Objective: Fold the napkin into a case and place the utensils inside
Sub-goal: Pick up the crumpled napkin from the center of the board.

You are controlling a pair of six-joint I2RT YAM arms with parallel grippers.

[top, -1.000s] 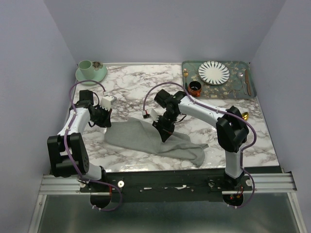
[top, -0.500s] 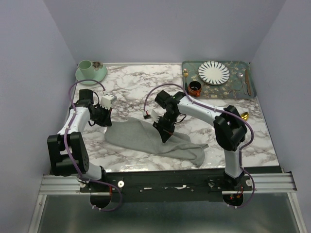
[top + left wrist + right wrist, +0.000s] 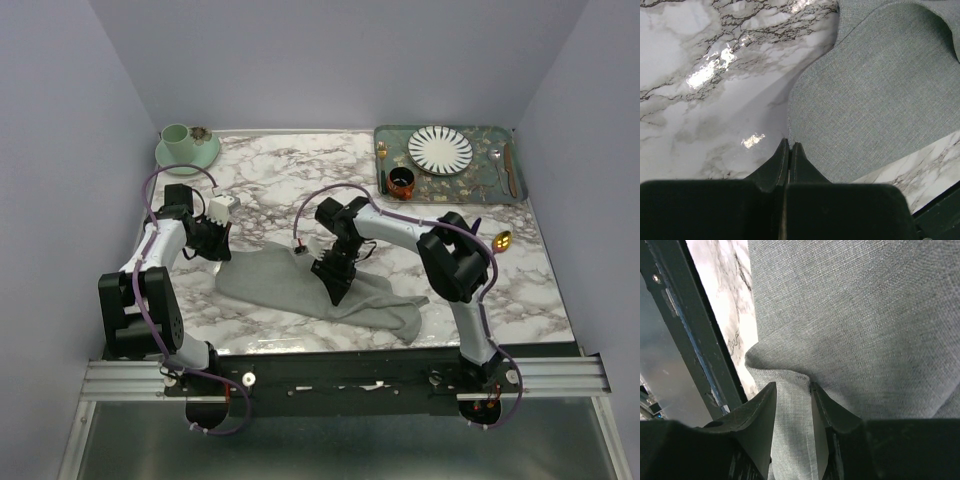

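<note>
Loosely, napkin [image 3: 855, 315] fold between parted right fingers [image 3: 756, 415].

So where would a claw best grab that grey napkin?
Probably at a raised crease, coming straight down. The napkin lies thin and flat on the marble table, so its edges offer little to pinch, but the bunched ridge stands up between the parted fingers of the right claw, easy to squeeze from both sides.

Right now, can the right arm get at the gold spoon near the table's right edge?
Probably yes: the gold spoon lies uncovered on the bare marble table. The right gripper must first leave the napkin, whose fold sits between its parted jaws.
</note>
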